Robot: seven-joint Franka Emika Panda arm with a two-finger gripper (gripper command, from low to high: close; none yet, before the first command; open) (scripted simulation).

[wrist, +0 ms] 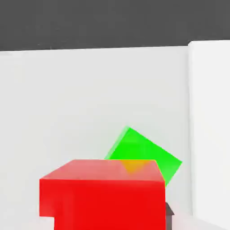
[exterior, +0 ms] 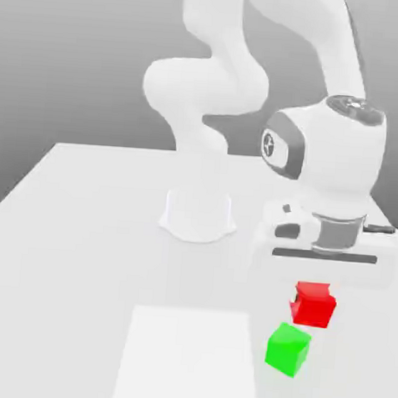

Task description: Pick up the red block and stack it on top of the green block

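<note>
Red block (exterior: 314, 304): plain matte cube, unmarked, no long axis, faces roughly square to the hand. It hangs off the table (exterior: 81, 253), pinched in the closed gripper (exterior: 316, 287), just above and beside the green block (exterior: 288, 349). Green cube sits flat, turned diagonal to the red one. Count: one red, one green, one white mat (exterior: 187, 360).

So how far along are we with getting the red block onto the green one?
The pick looks done: the gripper is shut on the red block, which appears lifted off the table. In hand is the carry: in the exterior view the red block hangs just up and to the right of the green block, not yet squarely over it. Still left: centre it above, lower it on top and release.
</note>
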